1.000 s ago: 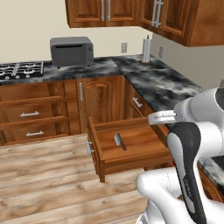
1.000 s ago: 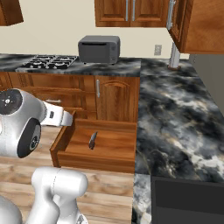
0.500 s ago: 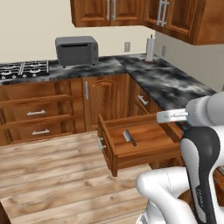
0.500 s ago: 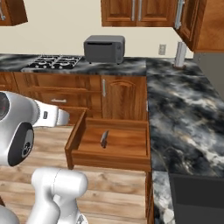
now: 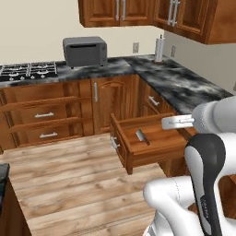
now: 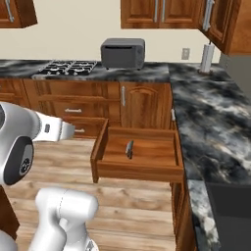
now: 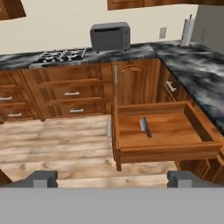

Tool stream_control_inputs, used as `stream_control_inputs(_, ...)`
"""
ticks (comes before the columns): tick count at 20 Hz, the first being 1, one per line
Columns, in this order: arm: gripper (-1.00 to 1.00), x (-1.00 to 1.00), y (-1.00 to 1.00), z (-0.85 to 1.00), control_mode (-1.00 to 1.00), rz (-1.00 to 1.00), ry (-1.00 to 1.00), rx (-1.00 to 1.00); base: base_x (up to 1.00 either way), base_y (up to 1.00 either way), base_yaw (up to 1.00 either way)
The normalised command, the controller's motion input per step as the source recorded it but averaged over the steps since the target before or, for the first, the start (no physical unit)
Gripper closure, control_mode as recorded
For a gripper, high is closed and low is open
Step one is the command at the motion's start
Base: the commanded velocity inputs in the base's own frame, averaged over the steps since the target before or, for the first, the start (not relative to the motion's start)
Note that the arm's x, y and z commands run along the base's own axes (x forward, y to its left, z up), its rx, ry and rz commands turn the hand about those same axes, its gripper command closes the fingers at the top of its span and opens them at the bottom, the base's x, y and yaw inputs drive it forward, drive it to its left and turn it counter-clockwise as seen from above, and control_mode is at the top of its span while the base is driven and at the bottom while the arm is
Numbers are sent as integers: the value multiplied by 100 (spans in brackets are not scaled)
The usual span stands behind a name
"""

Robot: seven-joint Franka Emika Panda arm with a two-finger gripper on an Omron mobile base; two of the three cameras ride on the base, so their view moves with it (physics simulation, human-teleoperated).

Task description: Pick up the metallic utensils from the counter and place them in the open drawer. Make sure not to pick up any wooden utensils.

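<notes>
One metal utensil, the cleaver [image 7: 145,125], already lies on the floor of the open drawer [image 7: 166,151], roughly mid-box with its blade toward the cabinets and bare wood on every side, so it reads as delivered, with the forks probably left to fetch. The drawer [image 5: 152,154] stands pulled well out of the corner cabinet run, its narrow front and small handle [image 5: 113,143] facing the wooden floor [image 5: 69,179]; that leaves the box open from above, which is why drops can go straight down into it.

Both fingers [image 7: 41,178] stand wide apart at the bottom of the hand view, gripping nothing, and the gripper [image 7: 112,180] looks down at the drawer from some way off.

Open floor lies left of the drawer front. The marbled worktop [image 6: 215,127] borders the drawer on the right of the right base view, so that edge looks the tightest for approach.
</notes>
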Motion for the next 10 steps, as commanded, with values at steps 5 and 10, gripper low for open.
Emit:
stream_control_inputs(5,-100,0,0,0,100,0,0,0,-91,33,-9)
stream_control_inputs(10,-100,0,0,0,100,0,0,0,-100,24,-12)
